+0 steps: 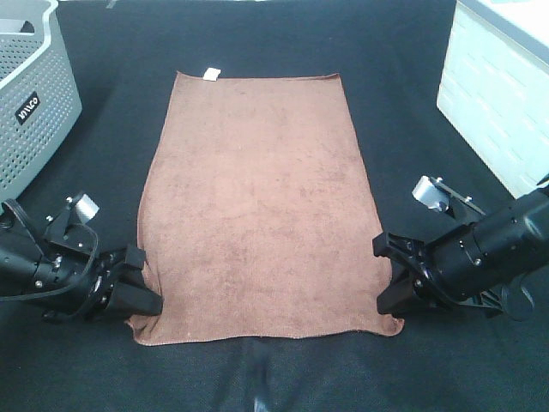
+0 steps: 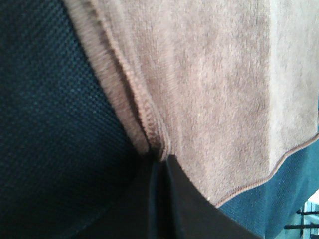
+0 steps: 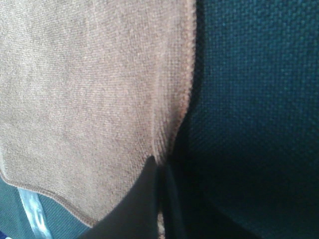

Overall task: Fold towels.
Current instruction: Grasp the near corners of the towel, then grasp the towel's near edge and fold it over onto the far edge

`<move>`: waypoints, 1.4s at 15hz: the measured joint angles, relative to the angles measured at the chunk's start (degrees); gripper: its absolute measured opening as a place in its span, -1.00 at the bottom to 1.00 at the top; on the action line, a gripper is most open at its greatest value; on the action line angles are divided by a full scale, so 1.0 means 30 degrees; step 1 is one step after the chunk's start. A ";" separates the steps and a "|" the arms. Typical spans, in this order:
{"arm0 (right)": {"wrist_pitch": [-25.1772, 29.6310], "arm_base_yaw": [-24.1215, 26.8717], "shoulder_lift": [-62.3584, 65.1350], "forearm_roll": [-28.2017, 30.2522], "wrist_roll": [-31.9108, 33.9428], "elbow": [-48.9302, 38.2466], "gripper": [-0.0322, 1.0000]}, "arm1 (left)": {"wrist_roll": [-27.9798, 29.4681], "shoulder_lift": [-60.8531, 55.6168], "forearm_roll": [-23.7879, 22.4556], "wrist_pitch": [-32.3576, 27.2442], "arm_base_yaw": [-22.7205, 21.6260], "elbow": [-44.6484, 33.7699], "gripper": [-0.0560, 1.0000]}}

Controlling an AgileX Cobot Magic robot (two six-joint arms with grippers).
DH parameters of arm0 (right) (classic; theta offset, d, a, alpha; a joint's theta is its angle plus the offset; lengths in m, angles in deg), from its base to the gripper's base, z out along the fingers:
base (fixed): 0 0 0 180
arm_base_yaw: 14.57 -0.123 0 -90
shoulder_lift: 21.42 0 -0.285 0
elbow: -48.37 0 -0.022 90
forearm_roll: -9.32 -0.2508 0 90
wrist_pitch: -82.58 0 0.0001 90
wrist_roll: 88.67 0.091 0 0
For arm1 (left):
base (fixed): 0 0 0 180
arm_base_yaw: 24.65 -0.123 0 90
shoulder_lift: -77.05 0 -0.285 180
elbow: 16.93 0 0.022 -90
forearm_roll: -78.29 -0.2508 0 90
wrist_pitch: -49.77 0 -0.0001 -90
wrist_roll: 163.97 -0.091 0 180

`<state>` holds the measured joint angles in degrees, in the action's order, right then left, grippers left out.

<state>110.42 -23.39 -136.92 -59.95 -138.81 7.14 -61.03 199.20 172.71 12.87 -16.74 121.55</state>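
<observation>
Left pincer point(image 1: 147, 302) and right pincer point(image 1: 388, 302) each pinch the brown towel point(image 1: 257, 197) at its near corners.

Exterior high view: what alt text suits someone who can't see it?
A brown towel lies flat on a black table, its near side edges pinched by the left fingers and right fingers. A grey basket stands at far left, a white box at far right.

We get bright, even light from above in the high view; the white box point(image 1: 502, 94) at the upper right nearly washes out, and shadows are faint. Both wrist views are soft, the towel point(image 2: 209, 89) blurred at close range.
</observation>
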 joint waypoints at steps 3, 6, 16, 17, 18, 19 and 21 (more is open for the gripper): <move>0.0095 0.0000 0.0057 0.0019 0.0057 0.0000 -0.94 | 0.0745 0.0000 -0.0726 -0.0477 0.0000 0.0019 -0.89; 0.0649 0.0000 0.1547 0.1165 0.1528 -0.0038 -0.94 | 0.1929 -0.1547 -0.2292 -0.0554 0.0000 0.0000 -0.89; 0.2063 0.0000 0.5539 0.3591 0.3667 -0.4163 -0.94 | 0.4469 -0.5386 -0.5768 -0.0344 0.0000 -0.3743 -0.89; 0.2063 0.0000 0.5577 0.3591 0.3648 -0.4183 -0.94 | 0.4450 -0.5386 -0.5730 -0.0267 0.0000 -0.3801 -0.89; 0.2044 0.0000 0.5615 0.3591 0.3629 -0.4049 -0.94 | 0.4431 -0.5405 -0.5615 0.0019 0.0000 -0.3782 -0.89; 0.2063 0.0000 0.5615 0.3667 0.3629 -0.3591 -0.94 | 0.4507 -0.5405 -0.5615 0.0363 0.0000 -0.3476 -0.89; 0.2101 0.0000 0.5596 0.3934 0.3629 -0.1967 -0.94 | 0.5290 -0.5405 -0.5749 0.0840 0.0000 -0.2254 -0.89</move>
<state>116.73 -23.39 -120.13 -48.15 -127.92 1.24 -45.16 182.98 155.47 15.39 -16.74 114.79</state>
